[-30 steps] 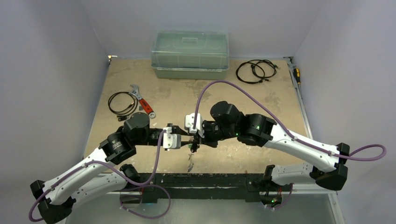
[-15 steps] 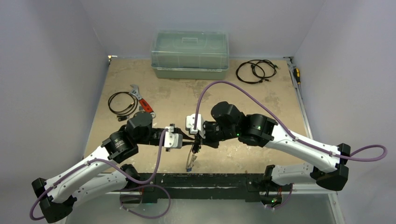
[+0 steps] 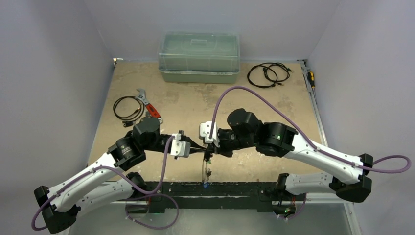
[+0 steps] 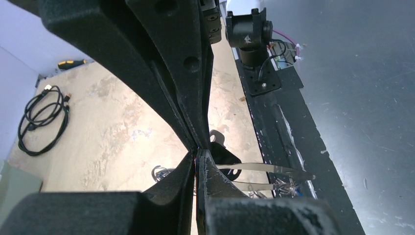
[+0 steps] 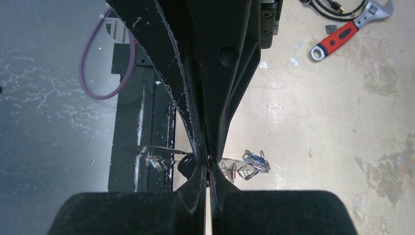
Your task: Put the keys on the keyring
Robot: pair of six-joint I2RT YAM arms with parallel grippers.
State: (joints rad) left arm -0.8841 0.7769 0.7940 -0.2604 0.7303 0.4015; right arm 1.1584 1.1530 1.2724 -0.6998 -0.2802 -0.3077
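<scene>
My left gripper (image 3: 200, 152) and right gripper (image 3: 209, 150) meet tip to tip above the table's near edge, both shut on the same thin spot of the silver keyring (image 3: 205, 169). The ring hangs below them toward the black front rail. Several keys (image 3: 204, 184) sit bunched at its lower end. In the left wrist view my shut gripper (image 4: 196, 157) has the keyring's strips (image 4: 264, 169) running right to keys (image 4: 288, 185), with a black tag (image 4: 222, 152) behind. In the right wrist view my shut gripper (image 5: 208, 166) crosses the ring (image 5: 156, 148); blue-tagged keys (image 5: 254, 163) hang right.
A clear lidded box (image 3: 198, 56) stands at the back. A red-handled wrench (image 3: 149, 108) and a black cable coil (image 3: 126, 107) lie at the left. Another coil (image 3: 266, 73) and a screwdriver (image 3: 311, 78) lie at the back right. The black rail (image 3: 235, 188) runs along the near edge.
Both grippers have barely moved, still tip to tip. The keyring now hangs lower, its keys reaching the front rail.
</scene>
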